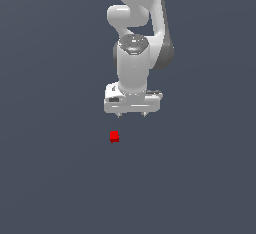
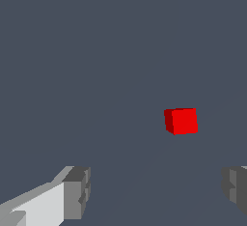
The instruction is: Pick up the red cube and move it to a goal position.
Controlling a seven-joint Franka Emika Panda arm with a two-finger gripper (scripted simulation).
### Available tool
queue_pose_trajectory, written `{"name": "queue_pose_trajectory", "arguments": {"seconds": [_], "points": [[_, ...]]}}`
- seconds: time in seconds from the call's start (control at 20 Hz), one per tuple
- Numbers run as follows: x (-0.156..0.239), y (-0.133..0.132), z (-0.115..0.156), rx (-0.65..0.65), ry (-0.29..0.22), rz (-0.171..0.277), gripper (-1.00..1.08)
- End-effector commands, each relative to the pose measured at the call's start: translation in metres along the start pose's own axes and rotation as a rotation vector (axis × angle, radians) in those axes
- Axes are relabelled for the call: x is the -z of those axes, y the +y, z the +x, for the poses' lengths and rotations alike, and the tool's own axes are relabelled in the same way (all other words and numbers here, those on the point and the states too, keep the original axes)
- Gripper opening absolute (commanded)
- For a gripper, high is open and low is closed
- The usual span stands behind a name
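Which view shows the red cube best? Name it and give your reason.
The wrist view. There the red cube appears large, with two of its faces distinct, lying apart from the open fingers with nothing covering it. The exterior view shows it only as a tiny red spot below the gripper, toward that view's left.

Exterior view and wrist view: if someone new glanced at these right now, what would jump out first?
The red cube stands out first, the only colour on the dark grey floor, lying alone below the arm and toward the exterior view's left. Next is the white gripper hanging above it, open and holding nothing. In the wrist view, the cube lies beyond the spread fingers.
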State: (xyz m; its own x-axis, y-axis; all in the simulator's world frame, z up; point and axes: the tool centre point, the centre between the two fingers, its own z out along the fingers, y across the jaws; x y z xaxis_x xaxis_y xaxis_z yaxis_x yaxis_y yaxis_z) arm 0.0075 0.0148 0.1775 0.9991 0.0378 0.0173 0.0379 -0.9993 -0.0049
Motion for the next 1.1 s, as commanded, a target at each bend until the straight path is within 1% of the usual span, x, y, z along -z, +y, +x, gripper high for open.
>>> {"name": "queue_pose_trajectory", "arguments": {"seconds": [0.0, 0.2, 0.45, 1.05], "points": [[0.0, 0.0, 0.0, 0.0, 0.0, 0.0, 1.0], [-0.006, 0.003, 0.0, 0.004, -0.001, 0.0, 1.0], [-0.029, 0.015, 0.001, 0.019, -0.003, -0.001, 1.0], [-0.124, 0.065, 0.008, 0.079, -0.014, -0.003, 1.0]]}}
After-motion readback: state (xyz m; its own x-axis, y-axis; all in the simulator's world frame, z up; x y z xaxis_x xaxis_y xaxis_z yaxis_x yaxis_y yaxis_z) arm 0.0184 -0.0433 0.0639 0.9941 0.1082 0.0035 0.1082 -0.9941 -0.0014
